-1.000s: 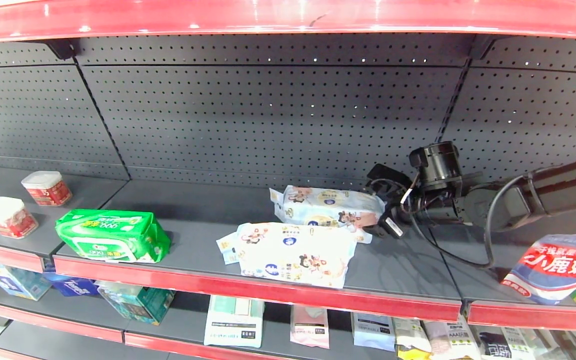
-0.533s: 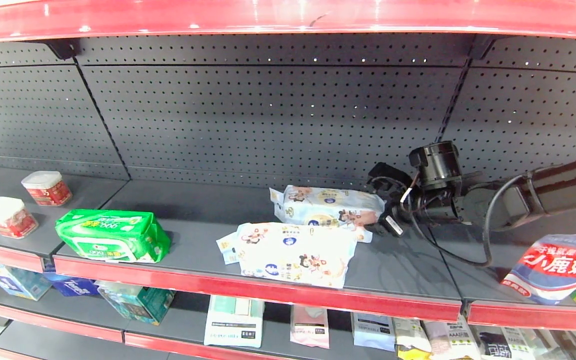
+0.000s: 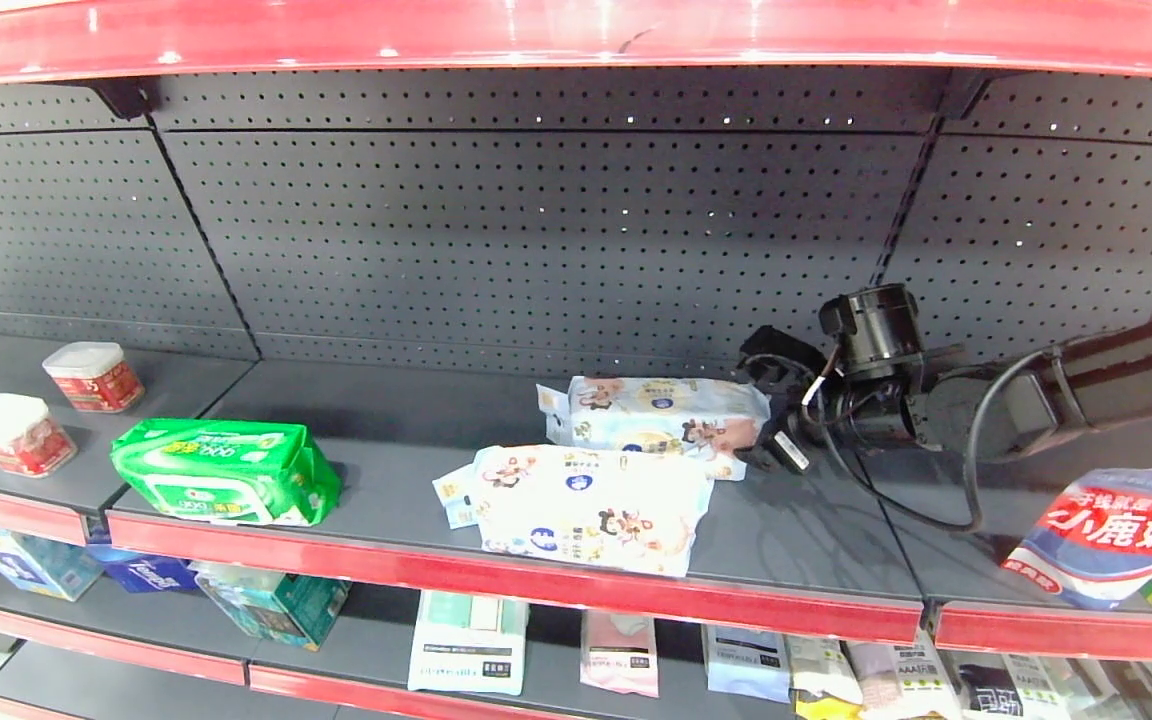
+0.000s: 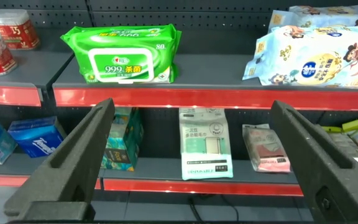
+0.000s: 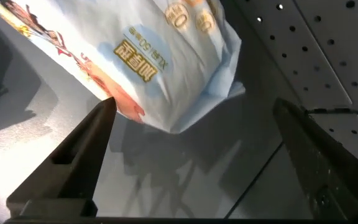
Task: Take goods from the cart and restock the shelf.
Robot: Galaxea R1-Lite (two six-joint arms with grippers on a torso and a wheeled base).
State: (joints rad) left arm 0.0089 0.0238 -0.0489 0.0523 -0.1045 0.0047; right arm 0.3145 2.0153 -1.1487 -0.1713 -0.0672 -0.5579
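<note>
Smooth matt grey metal shelf (image 3: 376,420), back panel (image 3: 536,230) the same (full of little holes), glossy red front strip (image 3: 496,575), shiny crinkly plastic on cartoon pack (image 3: 591,505) and green pack (image 3: 226,470), left end effector (image 4: 192,109) fingers (image 4: 73,155) matt, grainy.

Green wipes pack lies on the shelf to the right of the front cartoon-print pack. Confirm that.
Not right: the green wipes pack lies on the shelf to the left of the front cartoon-print pack, as the head view shows.
</note>
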